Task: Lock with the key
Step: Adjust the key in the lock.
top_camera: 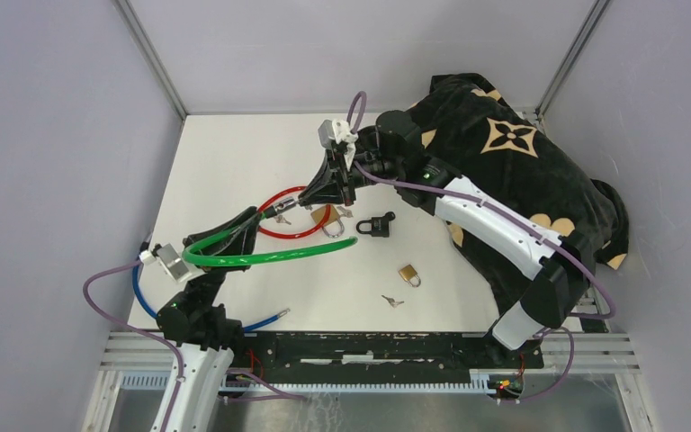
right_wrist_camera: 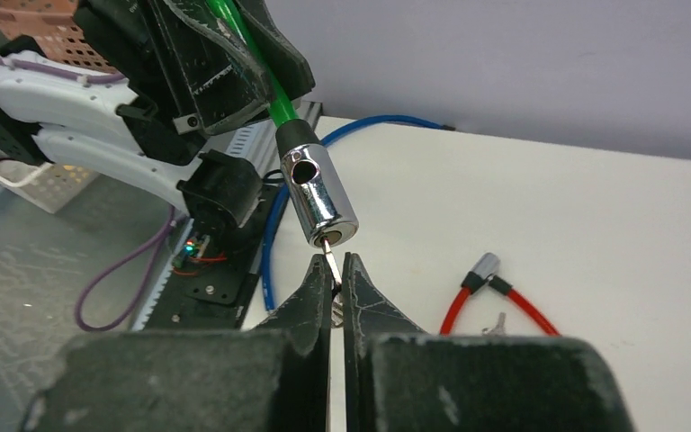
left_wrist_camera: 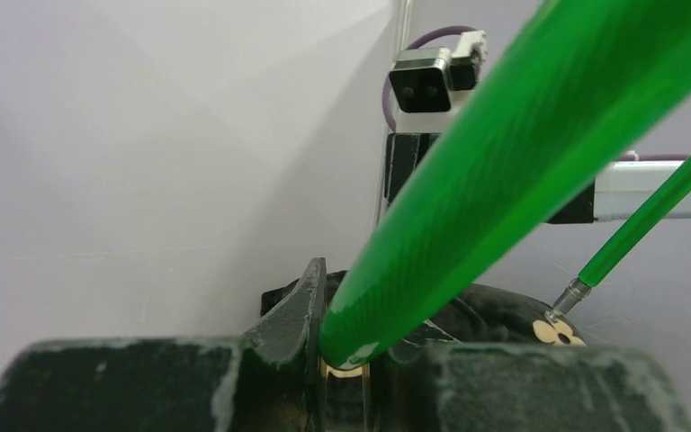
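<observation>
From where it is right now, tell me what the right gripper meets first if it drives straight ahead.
The chrome lock barrel on the green cable: the right gripper is shut on the key, whose tip sits at the barrel's end face, directly ahead.

White table (top_camera: 234,153), padlocks (top_camera: 376,224), red cable (top_camera: 283,193), black cloth (top_camera: 504,171)

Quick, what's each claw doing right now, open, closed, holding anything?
Left claw: closed on the green cable lock.
Right claw: closed on the key, inserted in that lock.
</observation>
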Robot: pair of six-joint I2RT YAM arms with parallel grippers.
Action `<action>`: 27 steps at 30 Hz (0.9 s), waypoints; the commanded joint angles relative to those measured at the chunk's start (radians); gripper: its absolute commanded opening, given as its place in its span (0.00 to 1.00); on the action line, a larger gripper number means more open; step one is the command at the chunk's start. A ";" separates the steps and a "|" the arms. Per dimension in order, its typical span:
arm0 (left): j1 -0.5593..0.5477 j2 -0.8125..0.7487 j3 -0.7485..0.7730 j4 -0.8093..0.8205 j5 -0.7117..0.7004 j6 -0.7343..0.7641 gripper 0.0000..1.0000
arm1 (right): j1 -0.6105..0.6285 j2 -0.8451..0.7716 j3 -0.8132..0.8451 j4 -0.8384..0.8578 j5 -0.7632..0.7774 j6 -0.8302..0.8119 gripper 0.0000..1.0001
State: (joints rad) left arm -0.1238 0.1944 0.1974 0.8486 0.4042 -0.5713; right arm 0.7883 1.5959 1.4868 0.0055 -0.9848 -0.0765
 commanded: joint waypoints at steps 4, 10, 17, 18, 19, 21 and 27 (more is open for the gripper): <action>0.005 -0.007 0.021 0.070 0.065 0.021 0.02 | -0.005 -0.035 0.014 -0.016 0.018 0.507 0.00; 0.006 -0.006 0.020 0.076 0.083 0.010 0.02 | -0.007 -0.120 -0.160 0.411 0.128 0.923 0.00; 0.006 -0.024 0.025 0.065 0.082 -0.029 0.02 | -0.024 -0.113 -0.110 0.317 0.144 0.863 0.36; 0.006 -0.025 0.025 0.063 0.082 -0.035 0.02 | -0.032 -0.115 -0.105 0.309 0.138 0.850 0.42; 0.005 -0.028 0.025 0.062 0.082 -0.039 0.02 | -0.047 -0.120 -0.105 0.316 0.130 0.848 0.47; 0.006 -0.029 0.025 0.061 0.083 -0.041 0.02 | -0.083 -0.132 -0.105 0.336 0.120 0.843 0.52; 0.006 -0.030 0.026 0.064 0.072 -0.049 0.02 | -0.130 -0.196 -0.036 0.181 0.244 0.352 0.53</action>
State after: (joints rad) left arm -0.1238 0.1768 0.1974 0.8845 0.5049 -0.5713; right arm 0.6617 1.4834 1.3556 0.2737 -0.8448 0.6678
